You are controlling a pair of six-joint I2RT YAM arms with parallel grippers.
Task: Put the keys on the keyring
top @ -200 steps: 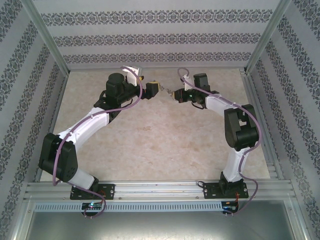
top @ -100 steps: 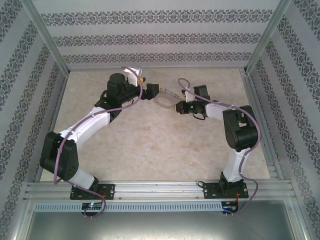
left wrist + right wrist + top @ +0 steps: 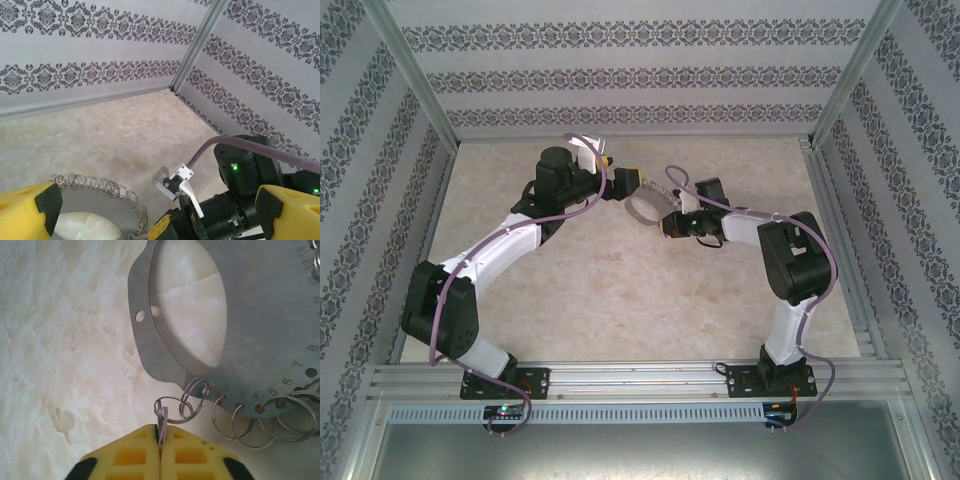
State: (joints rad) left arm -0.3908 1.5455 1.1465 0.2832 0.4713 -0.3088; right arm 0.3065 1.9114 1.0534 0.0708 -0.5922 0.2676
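Observation:
The keyring (image 3: 270, 315) is a grey oval metal plate with several small wire rings threaded along its edge. It lies on the table between the two arms (image 3: 645, 207). The key (image 3: 162, 428) shows only as a thin lilac edge, pinched between the yellow pads of my right gripper (image 3: 160, 432), which is shut on it. A small wire ring around the key links to another ring on the plate's edge. My left gripper (image 3: 160, 202) stands wide open over the plate (image 3: 95, 210), holding nothing. In the top view it sits just left of the plate (image 3: 623, 183), with the right gripper (image 3: 666, 222) at the plate's right.
Patterned walls (image 3: 640, 75) and metal posts enclose the beige marble table (image 3: 620, 290) on three sides. The right arm's wrist and purple cable (image 3: 240, 150) hang close in front of the left gripper. The arms' bases sit on the rail (image 3: 640, 380) at the near edge.
My right gripper has moved down and toward the near edge, and the keyring has moved with it, away from the left gripper's tips. The left arm has stayed put.

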